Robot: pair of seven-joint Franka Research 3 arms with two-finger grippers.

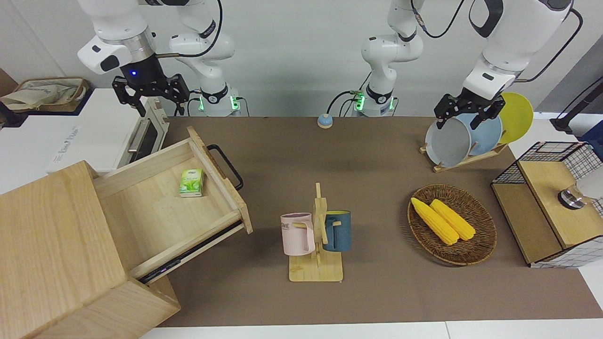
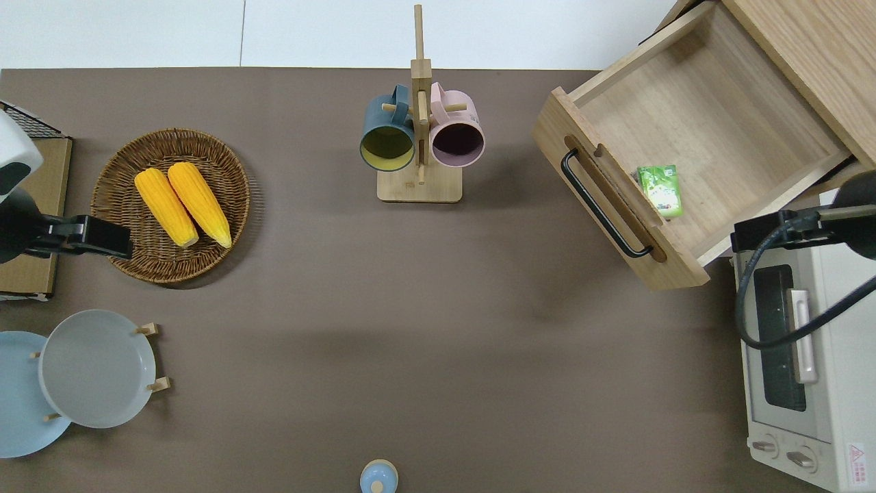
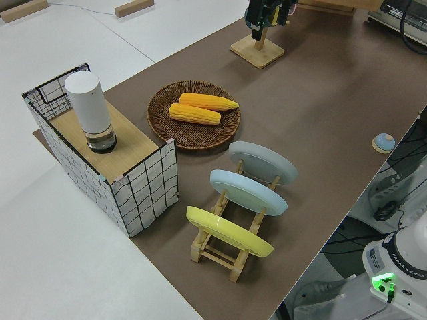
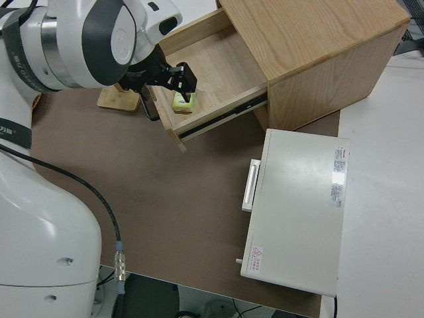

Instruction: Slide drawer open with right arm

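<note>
The light-wood drawer (image 1: 155,216) (image 2: 705,116) (image 4: 212,66) stands pulled far out of the pale wood cabinet (image 1: 47,245) at the right arm's end of the table. Its black loop handle (image 1: 227,165) (image 2: 602,205) is free, with nothing gripping it. A small green packet (image 1: 191,182) (image 2: 661,190) lies inside, close to the drawer front. My right gripper (image 1: 150,96) (image 2: 756,236) (image 4: 169,89) hangs open and empty in the air, over the drawer's corner nearest the robots and the toaster oven's edge. The left arm is parked, its gripper (image 1: 464,113) open.
A white toaster oven (image 1: 141,132) (image 2: 801,370) stands beside the drawer, nearer to the robots. Mid-table is a mug rack (image 1: 316,235) with two mugs. Toward the left arm's end are a basket (image 1: 480,245) of corn, a plate rack (image 1: 466,136) and a wire-mesh box (image 1: 546,202).
</note>
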